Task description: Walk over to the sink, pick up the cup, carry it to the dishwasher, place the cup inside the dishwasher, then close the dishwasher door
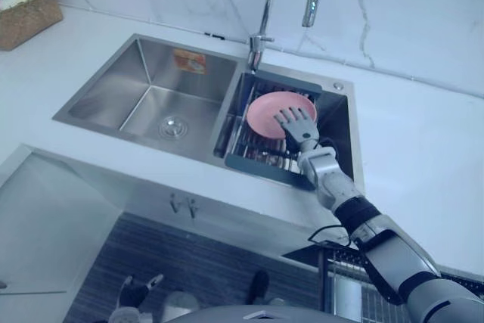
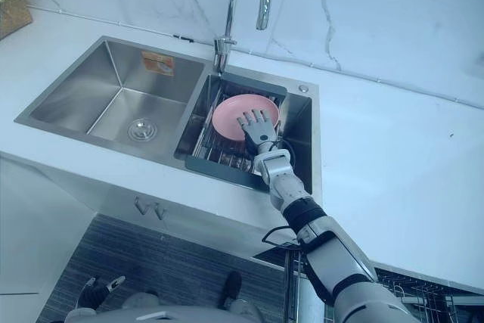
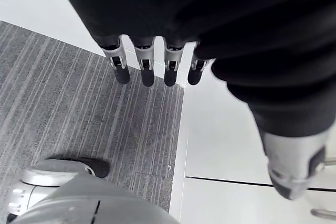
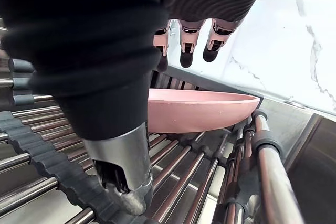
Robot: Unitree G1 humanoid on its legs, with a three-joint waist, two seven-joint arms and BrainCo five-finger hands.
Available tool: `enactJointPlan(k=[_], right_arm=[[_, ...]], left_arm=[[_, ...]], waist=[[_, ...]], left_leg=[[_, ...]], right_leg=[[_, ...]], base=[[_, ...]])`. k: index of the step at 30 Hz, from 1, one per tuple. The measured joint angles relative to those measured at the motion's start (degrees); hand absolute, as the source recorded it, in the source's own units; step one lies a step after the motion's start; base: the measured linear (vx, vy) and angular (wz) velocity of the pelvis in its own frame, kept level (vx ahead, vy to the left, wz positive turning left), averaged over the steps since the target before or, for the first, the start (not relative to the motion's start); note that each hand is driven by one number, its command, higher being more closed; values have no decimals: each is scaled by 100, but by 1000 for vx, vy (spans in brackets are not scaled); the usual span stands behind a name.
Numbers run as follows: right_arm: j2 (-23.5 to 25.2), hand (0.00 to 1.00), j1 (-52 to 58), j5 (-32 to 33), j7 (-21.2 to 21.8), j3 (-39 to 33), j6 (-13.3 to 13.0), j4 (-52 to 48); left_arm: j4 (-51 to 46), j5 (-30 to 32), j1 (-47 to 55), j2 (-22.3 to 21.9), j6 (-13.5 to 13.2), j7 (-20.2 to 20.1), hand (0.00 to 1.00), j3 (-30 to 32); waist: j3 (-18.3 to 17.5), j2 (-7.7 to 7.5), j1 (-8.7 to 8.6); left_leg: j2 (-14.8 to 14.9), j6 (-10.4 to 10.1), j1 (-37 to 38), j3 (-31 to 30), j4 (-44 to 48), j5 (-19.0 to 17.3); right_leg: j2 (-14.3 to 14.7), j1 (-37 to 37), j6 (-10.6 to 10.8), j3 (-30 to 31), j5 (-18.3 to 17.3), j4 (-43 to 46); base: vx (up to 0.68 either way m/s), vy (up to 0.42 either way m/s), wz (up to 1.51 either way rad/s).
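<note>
— What sits around the sink?

— A stainless steel double sink (image 1: pixel 113 88) is set into the white bench (image 1: pixel 423 149), with a tall chrome tap (image 1: pixel 265 13) at its back edge between the two basins. The left basin holds nothing but its drain and an orange sticker (image 1: pixel 189 60) on the rear wall. A woven basket (image 1: pixel 26 17) stands at the bench's far left corner.

— And the thing to be picked up?

— A pink shallow bowl (image 1: pixel 265 111) lies in the right basin on a dark rack of metal rods (image 1: pixel 249 149). The right hand (image 1: pixel 296 122) is over the bowl's right part, fingers straight and spread, gripping nothing.

— Anything in the way?

— The rack's rods and frame run close under and beside the bowl.

— What do the wrist views add?

— The right wrist view shows the bowl tilted on the rods, the fingertips (image 4: pixel 186 56) above its rim and the thumb down near the rods; whether anything touches, I cannot tell. The left wrist view shows the left hand (image 3: pixel 146 69) with relaxed straight fingers, empty, above a grey striped floor (image 3: pixel 79 119) beside a white cabinet front (image 3: pixel 226 145).
</note>
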Motion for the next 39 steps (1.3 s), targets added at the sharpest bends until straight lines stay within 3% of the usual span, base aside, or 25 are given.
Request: enactJointPlan(k=[10,20,28,39], right_arm=[[155,100,-135,124,-151,15,-169,375],[195,100,-134,325,-659,-5,-176,321],[184,100,275,580,-1014,-124,-233,-1030],[-45,100,669,801,-1073,-281,-662,-2430]], left_arm=[[-195,-3,12,-3,0,-2,0,3],[-195,-7,16,-3,4,8,0,7],[-196,-10,26,-3,4,28,0,14],[-186,-9,58,-1,3,154,0,21]], waist=[[54,-42,71],[105,-56,26],[152,-43,-125],[161,-31,-251]], left_leg=[[-29,13,-9,-33,-4,9],[-34,14,3,-22,-5,8],[-26,27,65,91,-35,-13],[2,35,160,332,-58,-73]], right_leg=[[-34,5,5,-20,-3,0],[-36,9,6,-2,-3,0],[-18,-3,8,97,-4,0],[58,-66,7,331,4,1]], base=[[-1,6,2],[0,0,0],[1,2,-7],[9,11,-11]])
